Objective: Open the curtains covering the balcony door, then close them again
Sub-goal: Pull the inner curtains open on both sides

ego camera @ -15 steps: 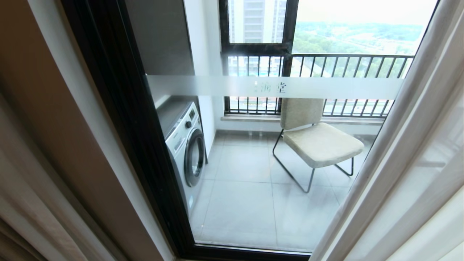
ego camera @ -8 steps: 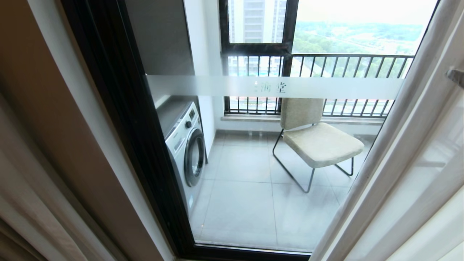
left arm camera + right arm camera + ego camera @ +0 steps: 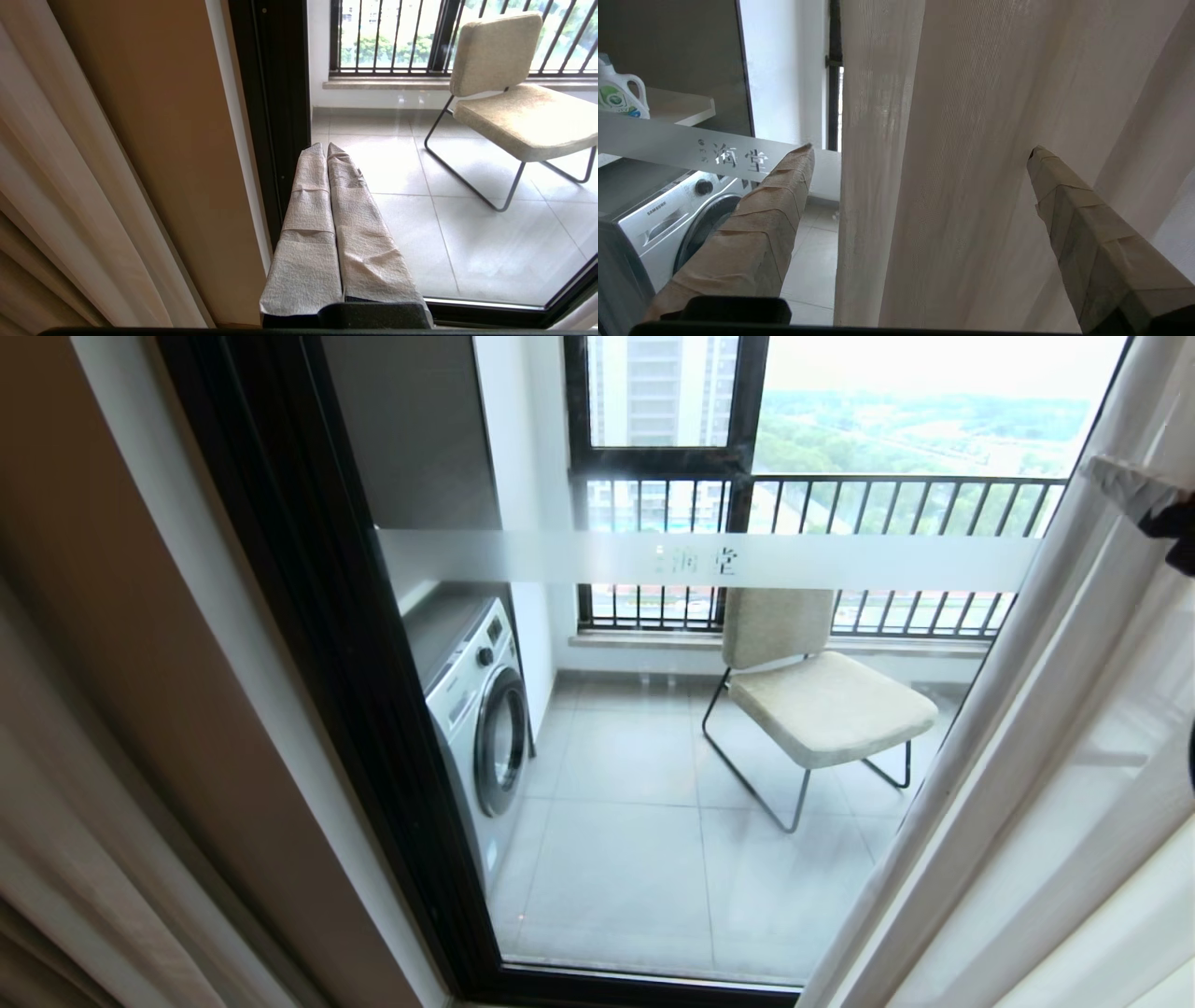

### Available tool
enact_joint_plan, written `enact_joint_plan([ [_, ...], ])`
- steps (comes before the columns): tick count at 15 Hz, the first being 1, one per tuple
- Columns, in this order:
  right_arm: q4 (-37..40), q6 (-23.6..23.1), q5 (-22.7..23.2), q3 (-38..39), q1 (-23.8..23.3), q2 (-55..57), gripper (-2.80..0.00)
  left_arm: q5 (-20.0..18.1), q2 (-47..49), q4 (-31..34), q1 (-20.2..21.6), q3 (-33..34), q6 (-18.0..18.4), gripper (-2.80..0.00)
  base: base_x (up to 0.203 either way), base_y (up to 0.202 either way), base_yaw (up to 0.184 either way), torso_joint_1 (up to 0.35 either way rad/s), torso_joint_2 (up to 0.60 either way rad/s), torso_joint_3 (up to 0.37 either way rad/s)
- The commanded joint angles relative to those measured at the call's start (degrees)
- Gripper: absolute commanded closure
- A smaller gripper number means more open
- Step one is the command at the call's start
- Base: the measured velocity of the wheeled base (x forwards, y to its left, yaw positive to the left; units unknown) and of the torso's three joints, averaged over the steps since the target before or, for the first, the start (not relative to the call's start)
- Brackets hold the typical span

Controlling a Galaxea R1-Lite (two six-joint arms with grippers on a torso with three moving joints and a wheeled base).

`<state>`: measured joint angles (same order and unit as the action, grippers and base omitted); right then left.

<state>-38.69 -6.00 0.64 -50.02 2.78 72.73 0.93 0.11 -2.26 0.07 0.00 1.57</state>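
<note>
The right tool [image 3: 920,149] stands wide astride the leading fold of the curtains [image 3: 971,140] at the right of the balcony door [image 3: 653,560]; it should bite deep before dragging across, while the left tool [image 3: 327,149] sits pinched, idle.

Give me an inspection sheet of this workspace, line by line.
Surface: grey tiled balcony floor behind the glass.
Job's things: balcony door uncovered in the middle; white sheer curtain gathered at the right, beige-grey curtain gathered at the left.
Clutter: washing machine, chair, detergent bottle.
Grippers: right gripper open, its fingers either side of the sheer's edge folds; left gripper shut, holding nothing, low by the door frame.
Cables: nothing seen.
Surroundings: barred window, outdoor view.
</note>
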Motion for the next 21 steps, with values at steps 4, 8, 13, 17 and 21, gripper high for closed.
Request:
enact_joint_plan([
  [4, -2.55, -0.07, -1.84, -6.12, 0.05, 8.21, -2.8, 0.04, -0.02, -0.03, 0.01, 0.0, 0.01, 0.0, 0.0, 0.0, 0.0, 0.0, 0.0, 0.0],
  [8, -2.71, 0.01, -3.85, -11.12, 0.11, 12.17, -2.8, 0.04, -0.02, -0.03, 0.01, 0.0, 0.01, 0.0, 0.0, 0.0, 0.0, 0.0, 0.0, 0.0],
  [13, -3.89, 0.11, -3.89, -12.03, 0.1, 13.3, -0.33, 0.04, -0.02, -0.03, 0.01, 0.0, 0.01, 0.0, 0.0, 0.0, 0.0, 0.0, 0.0, 0.0],
  [17, -4.21, 0.37, -3.98, -11.45, 0.12, 12.73, 0.0, 0.04, -0.02, -0.03, 0.01, 0.0, 0.01, 0.0, 0.0, 0.0, 0.0, 0.0, 0.0, 0.0],
  [21, -4.29, 0.2, -4.07, -11.22, 0.12, 12.32, 0.0, 0.04, -0.02, -0.03, 0.01, 0.0, 0.01, 0.0, 0.0, 0.0, 0.0, 0.0, 0.0, 0.0],
])
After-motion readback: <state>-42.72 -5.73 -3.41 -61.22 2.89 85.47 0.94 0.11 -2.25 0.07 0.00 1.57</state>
